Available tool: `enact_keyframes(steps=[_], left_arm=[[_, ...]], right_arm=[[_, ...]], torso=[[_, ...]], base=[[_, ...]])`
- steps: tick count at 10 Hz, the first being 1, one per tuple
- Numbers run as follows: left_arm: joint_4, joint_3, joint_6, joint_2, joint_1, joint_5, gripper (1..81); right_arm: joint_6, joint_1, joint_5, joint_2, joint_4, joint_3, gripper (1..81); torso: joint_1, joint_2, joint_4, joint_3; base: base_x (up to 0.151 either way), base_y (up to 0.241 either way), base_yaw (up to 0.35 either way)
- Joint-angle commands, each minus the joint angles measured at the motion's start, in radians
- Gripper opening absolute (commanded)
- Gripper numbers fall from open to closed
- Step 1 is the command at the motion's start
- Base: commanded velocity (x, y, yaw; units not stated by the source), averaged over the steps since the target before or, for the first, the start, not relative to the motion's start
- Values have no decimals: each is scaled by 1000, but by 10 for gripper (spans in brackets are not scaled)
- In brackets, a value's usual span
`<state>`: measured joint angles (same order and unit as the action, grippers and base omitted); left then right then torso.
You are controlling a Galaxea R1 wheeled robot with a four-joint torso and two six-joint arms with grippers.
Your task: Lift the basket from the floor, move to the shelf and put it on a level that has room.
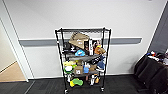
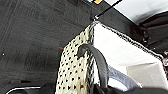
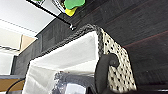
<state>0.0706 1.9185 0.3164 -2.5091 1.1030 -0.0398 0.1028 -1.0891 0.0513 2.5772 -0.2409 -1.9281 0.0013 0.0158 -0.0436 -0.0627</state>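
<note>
so the wall [image 1: 82, 15] is plain white with a grey rail across it, and the floor [image 1: 45, 87] in front is dark carpet, with a bit of tan wood floor [image 1: 11, 73] through the doorway off to the left. the shelf [image 1: 83, 58] stands against the wall on little wheels, lower tiers crammed with boxes, bags and colourful stuff. its top level [image 1: 83, 30] looks bare from here. something draped in black [image 1: 151, 72] sits at the right with clutter on it. the basket [image 2: 75, 72] is up off the carpet, cream weave, dark rim, white lining, with some folded grey-white thing lying inside. both wrist cams sit right at its dark loop handles [image 3: 103, 72], one at each end. can't tell if either tool is actually clamped on a handle or open, the fingers just aren't visible.
</note>
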Motion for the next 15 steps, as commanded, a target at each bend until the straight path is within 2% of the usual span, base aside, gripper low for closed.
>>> enact_keyframes(steps=[1, 3, 8, 15], left_arm=[[-37, -24, 0, 32, -82, -14, 10], [-41, -24, 0, 33, -73, -37, 10], [-41, -16, 0, 32, -62, -37, 10], [-41, -16, 0, 32, -59, -37, 10]], right_arm=[[-1, 93, -24, -33, 44, 11, 10], [0, 84, -28, -38, 57, 8, 10], [5, 54, -25, -21, 51, -38, 10], [0, 45, -13, -7, 51, -41, 10]], torso=[[0, 0, 0, 0], [0, 0, 0, 0], [0, 0, 0, 1], [-1, 2, 0, 1]], base=[[0, 0, 0], [0, 0, 0], [0, 0, 0], [93, 0, 0]])
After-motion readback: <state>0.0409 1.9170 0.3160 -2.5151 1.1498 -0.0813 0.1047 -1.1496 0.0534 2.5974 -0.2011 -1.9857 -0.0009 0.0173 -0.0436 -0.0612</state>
